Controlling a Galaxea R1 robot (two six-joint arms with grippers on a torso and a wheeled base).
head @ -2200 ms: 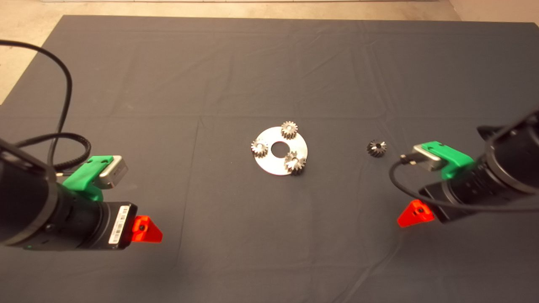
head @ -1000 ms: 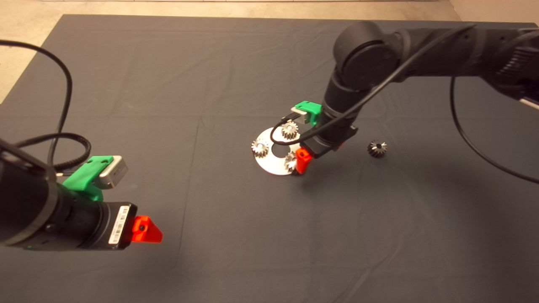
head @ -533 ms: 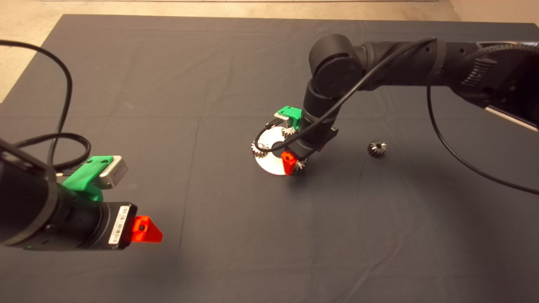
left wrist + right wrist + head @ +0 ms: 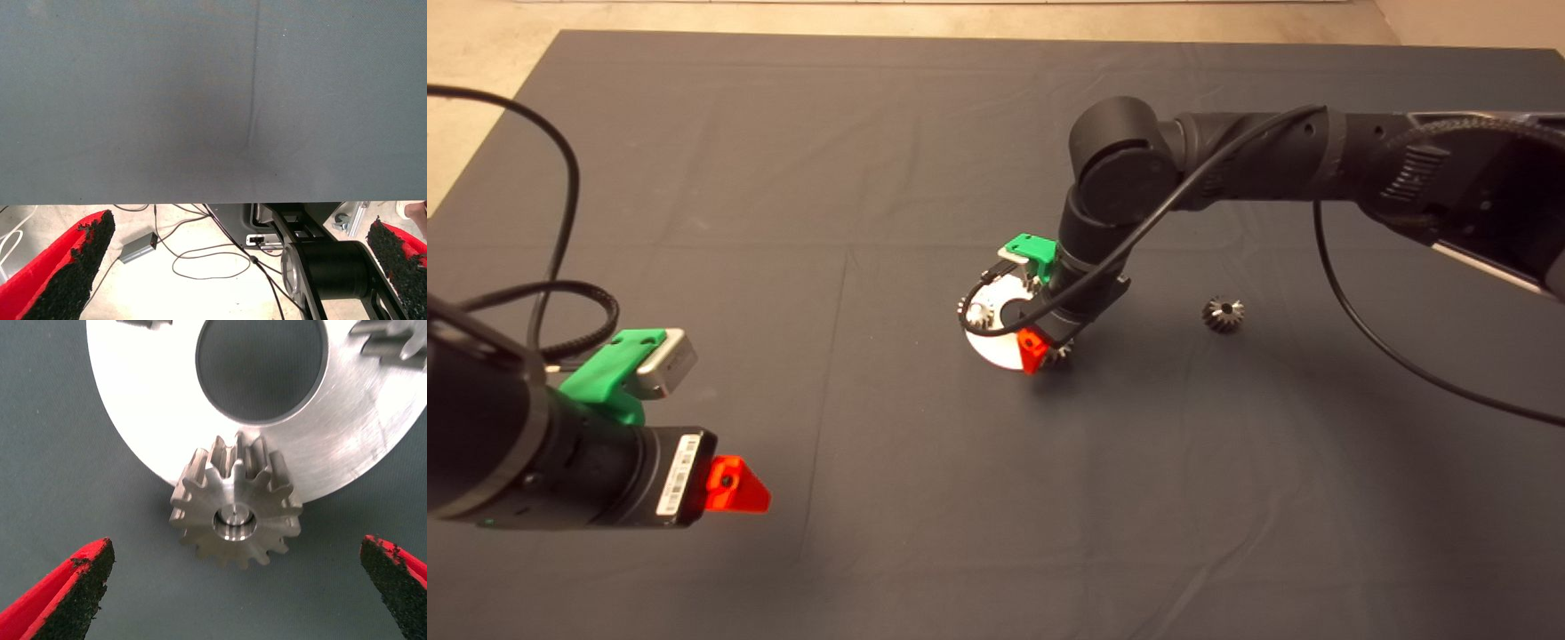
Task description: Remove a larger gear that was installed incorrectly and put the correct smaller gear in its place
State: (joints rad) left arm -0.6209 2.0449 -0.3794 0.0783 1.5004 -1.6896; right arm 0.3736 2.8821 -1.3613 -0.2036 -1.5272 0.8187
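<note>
Head view first: the right claw (image 4: 1040, 342) is parked right over the silver disc (image 4: 996, 351) in the middle of the table (image 4: 871, 133), hanging just above the near-right edge of the disc where the larger gear (image 4: 1060, 356) sits. That gear is mostly hidden under the arm here, only a few teeth poke out.

Right wrist view tells the real story. The larger gear (image 4: 235, 508) sits dead centre between the two fingers (image 4: 67, 590), which are spread wide with clear mat on both sides of it, so nothing is gripped yet. The gear's axis points straight up at the camera, hole and pin showing, flat face up. So I'd say the next move is just straight down and squeeze, no sideways fixing needed.

The smaller gear (image 4: 1223, 314) lies loose on the mat, well to the right of the disc, on the right arm's side, so that arm is clearly the closer one for both pickups.

The left claw (image 4: 734, 484) waits at the near-left, fingers also spread, holding nothing.

Count: one disc, one larger gear, one smaller gear, and two pale gears on the disc, though only one pale gear (image 4: 978, 313) is plain from above.
</note>
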